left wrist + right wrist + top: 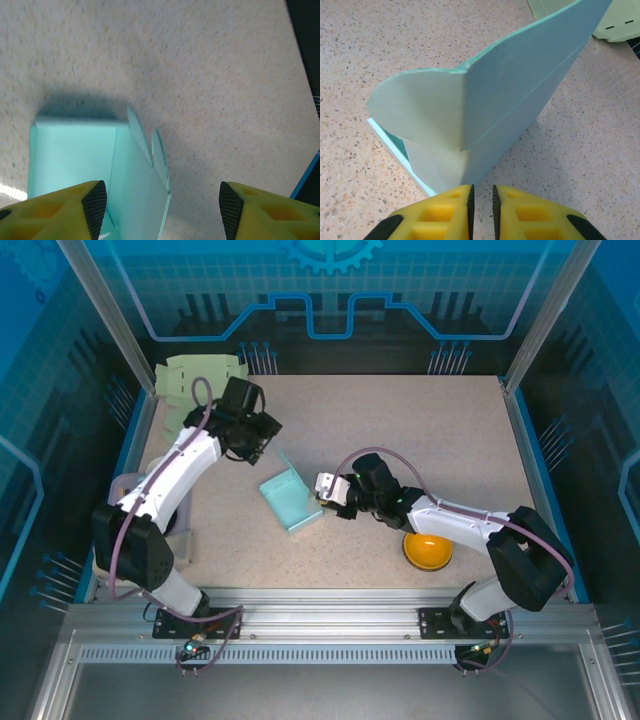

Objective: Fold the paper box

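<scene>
Paper box (290,498) sits mid-surface (420,430), half-formed with one panel upright; right gripper (482,192) waits empty beside the box, likely to steady it, while left gripper (162,205) hangs released, jaws wide above the far end, seemingly ready to press flaps.

Speckled table (420,430) — teal paper box (290,498), orange bowl (427,551), pale sheets (195,375).

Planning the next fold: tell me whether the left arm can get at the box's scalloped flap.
Probably yes. The left end effector hangs open above the teal paper box, whose scalloped flap stands free below it, with nothing between them.
</scene>
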Motion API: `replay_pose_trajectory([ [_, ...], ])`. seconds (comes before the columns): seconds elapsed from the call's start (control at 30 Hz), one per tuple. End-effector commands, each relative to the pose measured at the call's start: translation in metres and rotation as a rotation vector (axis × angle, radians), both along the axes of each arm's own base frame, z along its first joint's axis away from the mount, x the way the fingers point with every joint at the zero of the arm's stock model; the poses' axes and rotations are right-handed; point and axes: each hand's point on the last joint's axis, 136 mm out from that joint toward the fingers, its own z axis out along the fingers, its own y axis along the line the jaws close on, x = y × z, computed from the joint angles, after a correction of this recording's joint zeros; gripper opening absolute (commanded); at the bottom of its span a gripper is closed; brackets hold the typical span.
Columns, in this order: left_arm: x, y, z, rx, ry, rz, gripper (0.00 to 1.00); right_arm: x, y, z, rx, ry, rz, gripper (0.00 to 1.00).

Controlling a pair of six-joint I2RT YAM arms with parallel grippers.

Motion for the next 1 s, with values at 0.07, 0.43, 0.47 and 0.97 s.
replay_pose_trajectory([
  [0.07, 0.011, 0.027, -0.006, 0.104, 0.022, -0.097, 0.67, 0.010, 0.004, 0.008, 0.009, -0.007, -0.024, 0.31],
  [0.43, 0.032, -0.003, -0.041, 0.029, 0.077, -0.206, 0.70, -0.005, 0.022, -0.002, 0.087, 0.084, -0.033, 0.56],
  [0.47, 0.030, -0.008, -0.044, 0.031, 0.082, -0.214, 0.69, -0.003, 0.024, -0.003, 0.088, 0.085, -0.035, 0.56],
  [0.97, 0.007, -0.053, -0.087, 0.004, 0.166, -0.290, 0.01, 0.022, 0.043, -0.001, 0.076, 0.032, -0.044, 0.46],
])
